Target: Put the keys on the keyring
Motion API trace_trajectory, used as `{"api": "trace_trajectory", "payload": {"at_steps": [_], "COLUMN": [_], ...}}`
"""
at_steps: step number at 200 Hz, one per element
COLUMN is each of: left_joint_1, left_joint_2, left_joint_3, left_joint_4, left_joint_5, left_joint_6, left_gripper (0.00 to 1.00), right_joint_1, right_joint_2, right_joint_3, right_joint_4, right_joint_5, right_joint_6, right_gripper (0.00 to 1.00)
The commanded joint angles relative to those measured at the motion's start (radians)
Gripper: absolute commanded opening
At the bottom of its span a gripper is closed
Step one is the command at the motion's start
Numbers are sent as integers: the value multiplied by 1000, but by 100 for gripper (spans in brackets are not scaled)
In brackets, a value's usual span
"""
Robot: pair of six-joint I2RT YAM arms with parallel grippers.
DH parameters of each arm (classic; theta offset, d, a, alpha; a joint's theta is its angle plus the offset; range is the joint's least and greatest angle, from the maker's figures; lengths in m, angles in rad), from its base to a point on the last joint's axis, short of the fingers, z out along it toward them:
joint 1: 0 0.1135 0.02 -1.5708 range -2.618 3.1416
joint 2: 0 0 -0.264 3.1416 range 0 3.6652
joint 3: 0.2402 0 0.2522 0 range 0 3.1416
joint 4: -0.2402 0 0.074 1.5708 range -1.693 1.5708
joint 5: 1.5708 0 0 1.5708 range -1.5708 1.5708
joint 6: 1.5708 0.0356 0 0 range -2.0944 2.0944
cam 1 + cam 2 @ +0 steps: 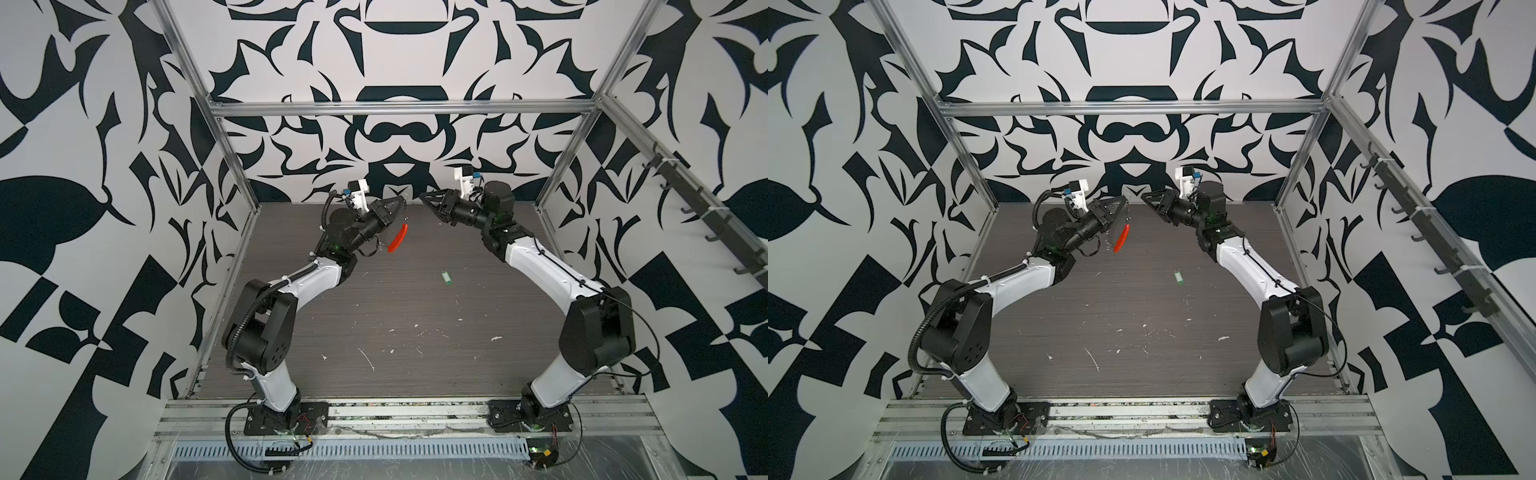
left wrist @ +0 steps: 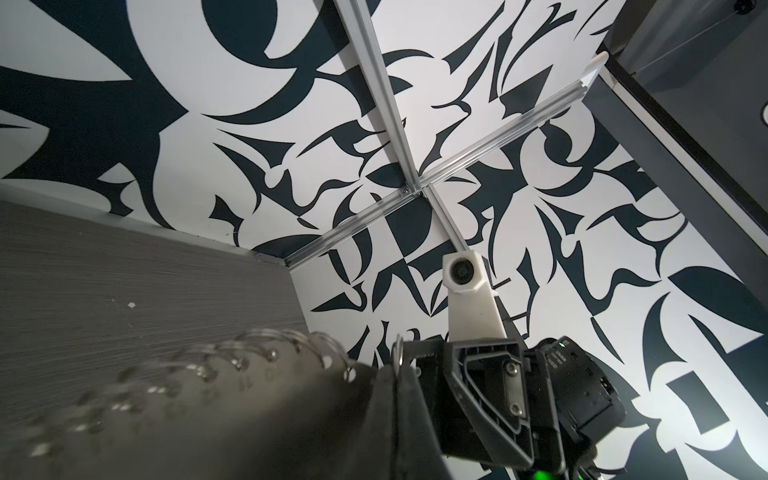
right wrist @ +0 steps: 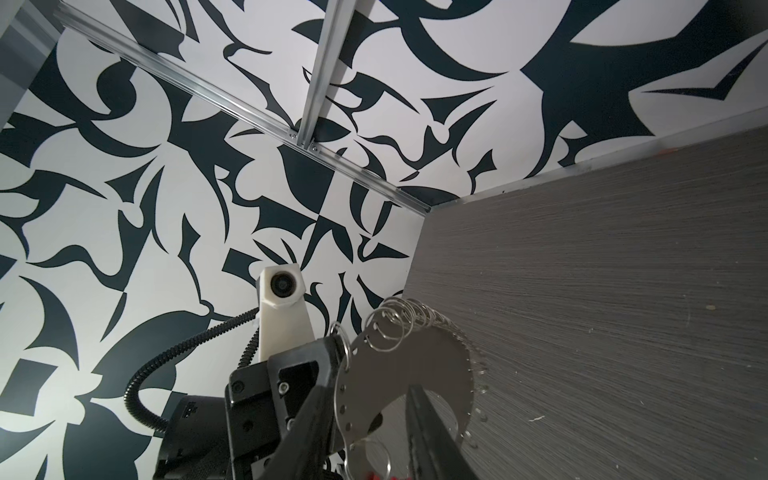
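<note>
The keyring [image 3: 399, 361] is a round see-through plate with holes round its rim, small silvery rings through them, and a curved red piece [image 1: 398, 237] hanging below. My left gripper [image 1: 401, 203] is shut on its rim and holds it in the air near the back wall; in the left wrist view the pinched edge [image 2: 398, 365] shows between closed jaws. My right gripper [image 1: 423, 196] points at the ring from the right, a short gap away. Its jaws [image 3: 370, 388] stand apart with nothing between them. The keys, one green tag [image 1: 447, 277] with a white label, lie flat on the table [image 1: 1178, 277].
White flecks and scratches [image 1: 370, 357] dot the grey table. Metal frame posts and a crossbar [image 1: 399, 109] border the back. A rail of dark hooks [image 1: 706, 220] runs along the right wall. The right gripper's body [image 2: 490, 395] fills part of the left wrist view.
</note>
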Motion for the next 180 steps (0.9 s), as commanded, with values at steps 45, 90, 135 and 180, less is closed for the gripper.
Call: {"api": "trace_trajectory", "payload": {"at_steps": [45,90,135,180], "left_joint_1": [-12,-15,-21,-21], "left_joint_2": [-22,-25,-15,-3], "left_joint_3": [44,49,56,60], "left_joint_4": [28,36,46,46], "left_joint_5": [6,18,32,44], "left_joint_6": [-33,-32,-33,-37], "left_gripper": [0,0,0,0], "right_joint_1": [41,45,52,55], "right_joint_2": [14,39,52,59], "right_joint_3": [72,86,88,86], "right_joint_4": [70,95,128,158], "right_joint_5": [-28,-37,-48,-57], "right_joint_6": [36,53,74,90], "right_gripper": [31,28,16,14]}}
